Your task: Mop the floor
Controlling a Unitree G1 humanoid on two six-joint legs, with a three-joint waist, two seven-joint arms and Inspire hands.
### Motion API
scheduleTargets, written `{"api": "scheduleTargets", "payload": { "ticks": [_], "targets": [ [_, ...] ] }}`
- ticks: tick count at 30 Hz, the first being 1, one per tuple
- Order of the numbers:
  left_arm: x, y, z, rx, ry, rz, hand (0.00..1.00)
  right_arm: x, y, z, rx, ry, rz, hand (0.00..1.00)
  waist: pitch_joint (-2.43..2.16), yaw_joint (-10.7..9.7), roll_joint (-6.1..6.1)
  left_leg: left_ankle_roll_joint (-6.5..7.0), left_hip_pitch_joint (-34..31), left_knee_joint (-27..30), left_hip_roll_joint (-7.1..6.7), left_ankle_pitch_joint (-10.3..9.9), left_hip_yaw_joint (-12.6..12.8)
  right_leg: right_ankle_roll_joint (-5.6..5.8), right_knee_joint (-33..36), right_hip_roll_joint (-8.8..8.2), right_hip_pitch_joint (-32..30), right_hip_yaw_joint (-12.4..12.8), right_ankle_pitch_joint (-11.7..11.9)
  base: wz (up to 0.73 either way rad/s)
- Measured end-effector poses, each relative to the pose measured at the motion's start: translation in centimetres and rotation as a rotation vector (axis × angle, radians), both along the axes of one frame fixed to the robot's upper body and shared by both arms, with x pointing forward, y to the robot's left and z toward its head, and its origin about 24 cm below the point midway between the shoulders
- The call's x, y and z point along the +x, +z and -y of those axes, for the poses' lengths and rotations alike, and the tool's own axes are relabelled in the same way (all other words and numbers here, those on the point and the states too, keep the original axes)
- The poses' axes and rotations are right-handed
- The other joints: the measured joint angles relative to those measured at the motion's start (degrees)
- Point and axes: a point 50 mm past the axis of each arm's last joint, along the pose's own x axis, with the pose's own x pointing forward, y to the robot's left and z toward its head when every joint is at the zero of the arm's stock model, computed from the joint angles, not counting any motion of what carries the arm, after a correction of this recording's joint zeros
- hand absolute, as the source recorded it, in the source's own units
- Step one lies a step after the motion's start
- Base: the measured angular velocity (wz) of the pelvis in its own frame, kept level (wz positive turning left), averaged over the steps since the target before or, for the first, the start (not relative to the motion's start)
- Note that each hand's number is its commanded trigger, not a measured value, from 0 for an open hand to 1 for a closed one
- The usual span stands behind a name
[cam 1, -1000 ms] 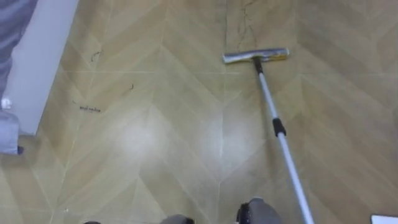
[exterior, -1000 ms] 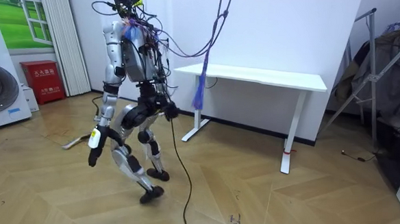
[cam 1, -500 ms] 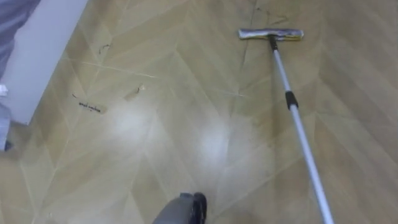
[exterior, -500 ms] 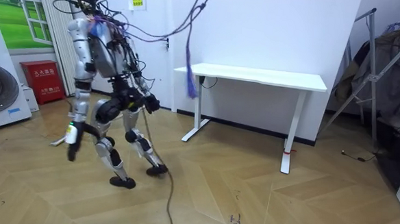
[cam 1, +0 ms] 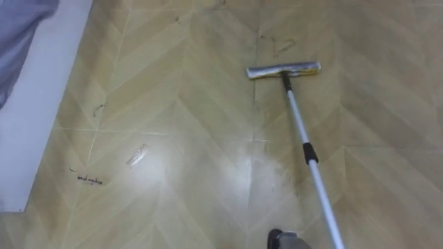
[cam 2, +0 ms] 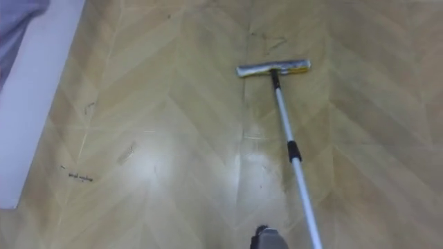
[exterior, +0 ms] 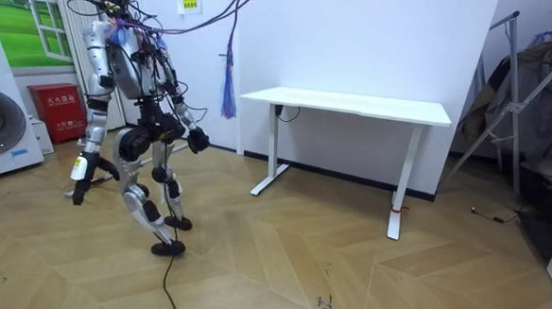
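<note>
left eye view: your mop head (cam 1: pixel 284 70) lies on open floor (cam 1: pixel 187 83), well apart from the white panel (cam 1: pixel 34 124) at left; whether a hand (exterior: pixel 78 178) grips its pole (cam 1: pixel 304 145), you can't tell.

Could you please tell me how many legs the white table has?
2: one leg under the table's end on the room view's left, the other leg under its right end; none seems hidden.

Robot and mop (cam 1: pixel 284 70) nearer red box (exterior: pixel 59 111)
</note>
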Motion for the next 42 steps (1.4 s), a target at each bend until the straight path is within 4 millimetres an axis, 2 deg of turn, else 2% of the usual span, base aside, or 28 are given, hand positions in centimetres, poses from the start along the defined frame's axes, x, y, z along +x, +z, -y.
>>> {"api": "scheduleTargets", "payload": {
  "ticks": [1, 3, 5, 7, 9, 10, 11, 12, 14, 15, 16, 19, 20, 23, 24, 25, 26, 27, 29, 31, 32, 34, 35, 37, 38, 39, 40, 42],
  "targets": [
    [-0.6, 0.0, -0.4, 0.013, 0.008, -0.015, 0.0, 2.5, 0.8, 0.9, -0.027, 0.017, 0.06, 1.0, 0.46, 1.05, -0.91, -0.56, -3.1, 6.96, 0.74, 3.38, -0.2, -0.62, 2.58, 0.45, -0.01, 0.21, -2.18, -0.07],
    [-1.0, 0.1, -0.8, 0.026, 0.022, -0.02, 0.0, 6.1, 2.1, 1.8, -0.052, 0.038, 0.164, 1.0, 0.53, 1.69, -1.78, -0.84, -8.46, 14.88, 0.98, 8.12, -0.59, -1.13, 5.48, 1.24, -0.05, 0.72, -5.29, 0.13],
    [-1.6, 0.1, -1.1, 0.029, 0.027, -0.022, 0.0, 8.4, 3.0, 2.0, -0.055, 0.055, 0.25, 1.0, 0.59, 3.32, -3.31, 0.41, -13.76, 14.9, 1.11, 7.22, 0.57, -1.45, 7.05, 1.25, 0.12, 0.67, -7.17, 0.08],
    [-3.0, -0.1, -1.2, 0.018, 0.019, -0.066, 0.0, 9.8, 3.0, 1.1, 0.001, 0.033, 0.332, 1.0, 0.57, 4.4, -4.36, 0.88, -15.99, 1.42, 0.53, 6.07, 1.66, -1.56, 5.89, 1.33, 3.92, 0.08, -8.93, 0.0],
    [-3.9, -0.2, -1.2, -0.006, 0.022, -0.092, 0.0, 8.7, 2.4, 0.8, 0.035, 0.0, 0.319, 1.0, 0.31, 4.41, -4.05, 0.24, -14.75, -13.28, -0.26, 7.12, 1.84, -1.14, 3.39, 1.33, 8.2, -0.78, -10.68, 0.13],
    [-4.0, -0.2, -1.2, -0.021, 0.028, -0.098, 0.0, 6.8, 1.7, 0.7, 0.044, -0.015, 0.276, 1.0, 0.27, 4.31, -3.87, 2.54, -13.67, -16.82, -0.43, 11.39, 2.71, -0.32, 1.39, 1.05, 11.51, -1.09, -11.67, 0.24],
    [-4.0, -0.2, -1.1, -0.031, 0.023, -0.1, 0.0, 5.7, 1.4, 0.8, 0.046, -0.02, 0.246, 1.0, 0.05, 3.99, -3.95, 3.51, -12.84, -17.12, -0.76, 12.12, 3.16, 0.24, 0.3, 0.66, 12.96, -1.19, -12.13, 0.4],
    [-3.6, -0.3, -0.8, -0.051, 0.013, -0.09, 0.0, 3.3, 1.0, 1.3, 0.036, -0.025, 0.186, 1.0, -0.56, 2.96, -4.1, 5.87, -11.53, -16.99, -2.22, 10.68, 3.83, 1.29, -0.62, -0.57, 14.53, -0.96, -12.8, 0.42],
    [-2.5, -0.4, -0.2, -0.073, 0.004, -0.07, 0.0, -0.3, 0.6, 2.0, 0.011, -0.051, 0.092, 1.0, -0.6, 2.57, -3.71, 7.61, -10.1, -15.11, -3.5, 7.46, 5.02, 4.34, 5.29, -2.68, 13.55, -0.11, -11.16, 0.19],
    [-2.0, -0.3, 0.1, -0.081, -0.002, -0.05, 0.0, -2.8, 0.4, 2.0, 0.0, -0.062, 0.025, 1.0, -0.83, 2.15, -3.11, 8.15, -8.74, -13.54, -4.31, 4.69, 5.1, 5.99, 11.87, -3.69, 11.84, 0.42, -7.58, 0.0],
    [-1.4, -0.3, 0.2, -0.085, -0.011, -0.022, 0.0, -5.3, 0.2, 1.8, -0.001, -0.074, -0.032, 1.0, -1.23, 1.33, -1.94, 8.5, -7.01, -12.95, -4.98, 2.54, 4.56, 6.16, 17.39, -3.63, 10.13, 1.26, -3.16, 0.04],
    [0.1, 0.1, 0.6, -0.075, -0.025, 0.044, 0.0, -7.2, -0.2, 0.9, 0.005, -0.084, -0.074, 1.0, -0.9, -1.06, 0.55, 8.7, -3.41, -15.25, -4.97, 0.64, 4.24, 6.08, 21.82, -3.75, 0.83, 3.4, -2.28, -0.11],
    [0.4, 0.2, 0.6, -0.073, -0.027, 0.057, 0.0, -7.1, -0.3, 0.5, 0.01, -0.084, -0.073, 1.0, -0.83, -1.42, 0.7, 8.61, -2.83, -16.14, -4.9, 0.6, 4.24, 6.07, 20.69, -3.75, -1.08, 3.57, -2.27, -0.19],
    [0.6, 0.2, 1.1, -0.073, -0.027, 0.076, 0.0, -7.2, -1.0, -1.2, 0.047, -0.079, -0.077, 1.0, -0.89, -1.74, 1.32, 7.4, 1.92, -20.8, -3.85, -0.02, 4.26, 5.29, 2.91, -3.74, -4.95, 3.67, -0.78, -0.22],
    [0.2, 0.1, 1.3, -0.076, -0.023, 0.06, 0.0, -7.2, -1.1, -1.4, 0.053, -0.072, -0.078, 1.0, -0.97, -1.74, 1.44, 6.54, 3.98, -22.03, -3.37, -0.66, 4.29, 4.89, -5.38, -3.72, -4.69, 3.19, 3.21, -0.16],
    [-0.5, -0.1, 1.4, -0.079, -0.013, 0.037, 0.0, -7.2, -1.1, -1.4, 0.051, -0.062, -0.083, 1.0, -0.79, -1.73, 1.2, 5.44, 5.35, -22.18, -2.47, -1.56, 3.75, 4.35, -7.92, -3.65, -3.73, 1.44, 6.88, -0.14],
    [-0.8, -0.1, 1.3, -0.078, -0.009, 0.03, 0.0, -7.0, -1.1, -1.3, 0.05, -0.059, -0.081, 1.0, -0.91, -1.46, 1.24, 4.81, 5.64, -21.79, -2.0, -1.93, 3.35, 4.03, -8.42, -3.43, -2.69, 0.51, 7.73, -0.15],
    [-1.1, -0.2, 1.2, -0.074, -0.001, 0.009, 0.0, -6.0, -1.0, -1.2, 0.045, -0.041, -0.07, 1.0, -1.02, -1.07, 1.56, 3.69, 5.83, -19.92, -1.13, -2.54, 1.97, 2.82, -8.47, -2.44, -1.58, -0.59, 8.03, -0.14],
    [-1.5, -0.3, 0.9, -0.071, 0.026, -0.01, 0.0, -3.2, -0.8, -0.8, 0.03, -0.006, -0.03, 1.0, -0.44, -0.88, 0.68, 3.13, 4.47, -14.38, 0.06, -2.6, 1.65, 1.54, -6.63, -1.46, -0.83, -1.38, 5.78, -0.05],
    [-1.3, -0.2, 0.7, -0.074, 0.05, -0.007, 0.0, 1.0, 0.2, 0.2, -0.006, 0.034, 0.039, 1.0, 0.28, 0.6, -0.58, 0.81, 0.53, -3.9, 2.38, -1.18, 1.4, -0.05, -3.04, 0.2, -0.63, -1.37, 2.24, -0.08],
    [-1.2, -0.2, 0.7, -0.073, 0.047, -0.005, 0.0, 2.2, 0.5, 0.5, -0.016, 0.048, 0.065, 1.0, 0.57, 1.01, -1.02, 0.23, -0.38, -1.58, 2.91, -0.65, 1.17, -0.41, -2.26, 0.59, -0.63, -1.31, 1.5, -0.17],
    [-0.9, -0.1, 0.7, -0.071, 0.025, 0.007, 0.0, 7.6, 2.3, 1.2, -0.048, 0.09, 0.19, 1.0, 1.17, 2.46, -2.92, -0.18, -4.79, 2.47, 2.86, 0.03, -0.23, -1.34, 0.0, 1.49, -0.92, -0.7, -0.79, -0.02],
    [-0.7, 0.0, 0.7, -0.07, 0.023, 0.016, 0.0, 8.8, 2.8, 1.3, -0.053, 0.098, 0.222, 1.0, 1.06, 2.81, -2.91, -0.14, -6.31, 1.87, 2.8, 0.01, -0.01, -1.48, 0.18, 1.65, -0.84, -0.7, -1.17, -0.04],
    [-0.7, 0.2, 0.4, -0.064, 0.023, 0.025, 0.0, 12.0, 4.1, 1.1, -0.049, 0.1, 0.333, 1.0, 1.11, 5.38, -4.49, -0.74, -11.16, -6.07, 1.62, 0.47, -0.22, -2.1, -0.08, 1.88, 0.89, -0.82, -2.31, -0.13],
    [-0.9, 0.1, 0.4, -0.065, 0.021, 0.02, 0.0, 12.5, 4.3, 0.9, -0.046, 0.105, 0.355, 1.0, 1.03, 5.42, -4.33, -0.86, -11.97, -8.97, 1.06, 0.94, -0.11, -1.98, -0.39, 1.9, 1.98, -1.29, -2.83, 0.15],
    [-1.3, 0.1, 0.4, -0.066, 0.017, 0.012, 0.0, 12.9, 4.4, 0.8, -0.031, 0.105, 0.38, 1.0, 0.85, 5.59, -4.02, -0.3, -12.82, -14.95, 0.52, 3.51, 0.16, -1.57, -1.09, 1.91, 4.5, -2.09, -3.96, 0.24],
    [-1.4, 0.1, 0.3, -0.071, 0.017, 0.01, 0.0, 12.8, 4.2, 0.5, -0.009, 0.102, 0.381, 1.0, 0.76, 6.2, -3.99, 1.16, -12.28, -17.58, 0.11, 7.82, 0.59, -1.22, -1.59, 1.81, 7.05, -2.19, -5.3, 0.2],
    [-1.8, 0.0, 0.4, -0.091, 0.015, -0.003, 0.0, 11.6, 3.6, 0.5, 0.008, 0.085, 0.353, 1.0, 0.47, 5.91, -4.21, 3.4, -9.44, -17.96, -0.59, 9.62, 1.88, 0.31, -2.02, 0.76, 10.44, -2.28, -7.52, 0.29]
  ]
}}
